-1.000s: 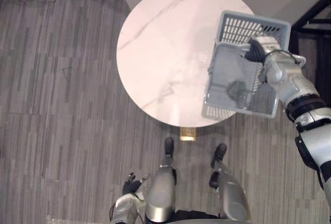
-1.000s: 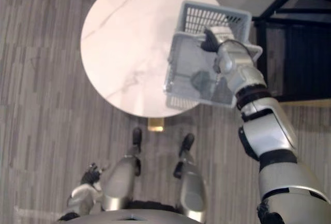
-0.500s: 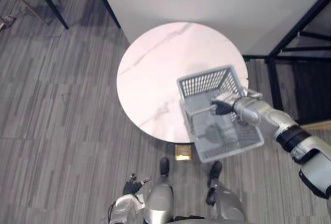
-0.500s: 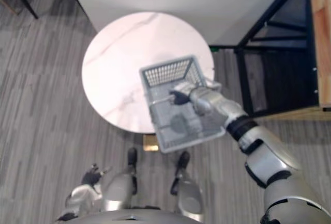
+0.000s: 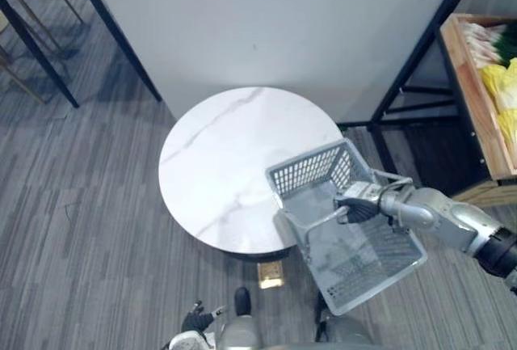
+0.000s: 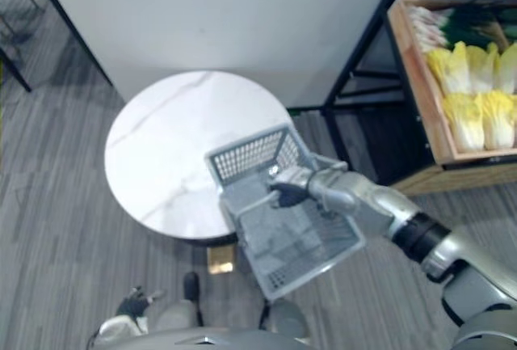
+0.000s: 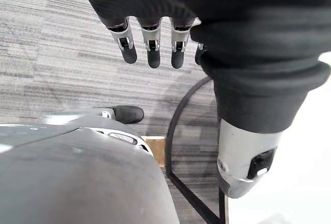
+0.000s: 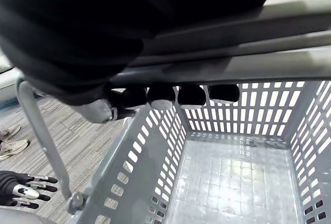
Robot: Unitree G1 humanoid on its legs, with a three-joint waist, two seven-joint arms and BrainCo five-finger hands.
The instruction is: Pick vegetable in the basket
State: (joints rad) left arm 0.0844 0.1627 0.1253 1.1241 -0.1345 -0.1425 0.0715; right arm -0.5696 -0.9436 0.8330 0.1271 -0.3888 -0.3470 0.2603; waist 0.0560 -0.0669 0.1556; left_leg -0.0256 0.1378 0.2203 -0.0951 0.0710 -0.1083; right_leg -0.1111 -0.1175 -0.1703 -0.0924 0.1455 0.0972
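Right hand (image 5: pixel 357 207) round handle (image 5: pixel 319 222) of basket (image 5: pixel 367 265), lengthwise diagonal

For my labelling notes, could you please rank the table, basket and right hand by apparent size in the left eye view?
1. table
2. basket, held up, perhaps nearer the camera
3. right hand, gripping its handle

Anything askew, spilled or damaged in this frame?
Nothing spilled or damaged. The empty grey basket hangs tilted from the right hand, which is curled round its handle, partly over the round table. The left hand hangs open.
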